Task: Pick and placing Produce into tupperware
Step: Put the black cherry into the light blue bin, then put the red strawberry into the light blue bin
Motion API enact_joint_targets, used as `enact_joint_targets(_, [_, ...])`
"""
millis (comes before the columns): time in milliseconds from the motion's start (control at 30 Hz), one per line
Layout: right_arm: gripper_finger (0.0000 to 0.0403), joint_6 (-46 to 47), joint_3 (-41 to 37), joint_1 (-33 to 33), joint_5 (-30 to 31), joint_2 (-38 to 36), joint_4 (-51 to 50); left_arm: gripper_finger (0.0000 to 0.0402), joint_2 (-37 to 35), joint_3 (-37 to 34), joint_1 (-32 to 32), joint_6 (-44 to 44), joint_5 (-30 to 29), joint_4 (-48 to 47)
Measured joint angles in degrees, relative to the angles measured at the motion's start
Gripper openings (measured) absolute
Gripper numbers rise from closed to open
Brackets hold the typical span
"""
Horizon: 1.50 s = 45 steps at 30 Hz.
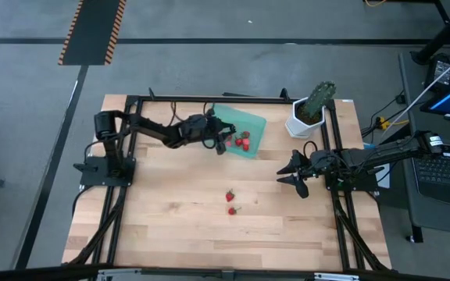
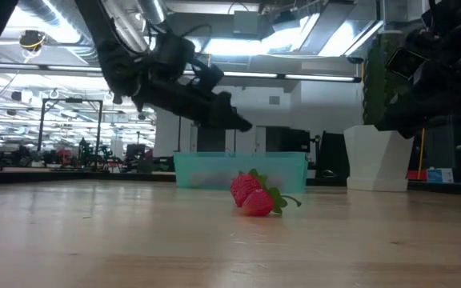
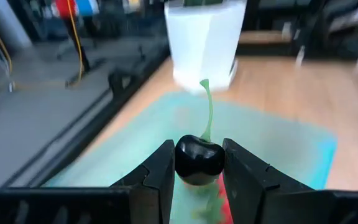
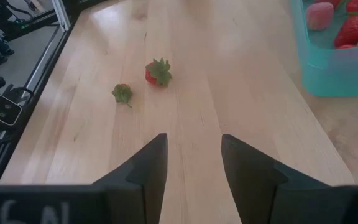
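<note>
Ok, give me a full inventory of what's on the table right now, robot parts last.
Tupperware: one, translucent teal, far middle of the table.
Strawberries in the tupperware: several, red and pale pink, exact count unclear.
Strawberries on the table: two, red with green tops, loose on the wood near the middle, in front of the tupperware.
Cherry: one, glossy black with a green stem, held over the tupperware.
Plant in pot: one, green plant in a white pot, far right corner.
Table: one, light wood with a black frame.
Left end effector: shut on the cherry above the tupperware.
Right end effector: open, empty, at the table's right side.
</note>
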Motion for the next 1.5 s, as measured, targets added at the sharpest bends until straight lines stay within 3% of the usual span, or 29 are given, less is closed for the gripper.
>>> enact_joint_targets(267, [0.0154,1.3,0.0,0.0,0.0,0.0,0.0,0.0103,-0.2,10.5,2.5,2.9,0.0,-27.8])
enact_joint_targets(500, [0.0154,1.4,0.0,0.0,0.0,0.0,0.0,0.0103,0.3,19.8,5.7,4.6,5.8,-45.1])
enact_joint_targets(1167, [0.0154,1.5,0.0,0.0,0.0,0.0,0.1,0.0105,3.8,20.6,9.0,5.6,7.5,-44.2])
enact_joint_targets(1367, [0.0154,1.5,0.0,0.0,0.0,0.0,0.1,0.0202,3.8,20.6,9.0,4.3,5.5,-43.9])
enact_joint_targets(1500, [0.0154,1.5,0.0,0.0,0.0,0.0,0.1,0.0223,3.8,20.6,9.0,3.0,5.4,-43.9])
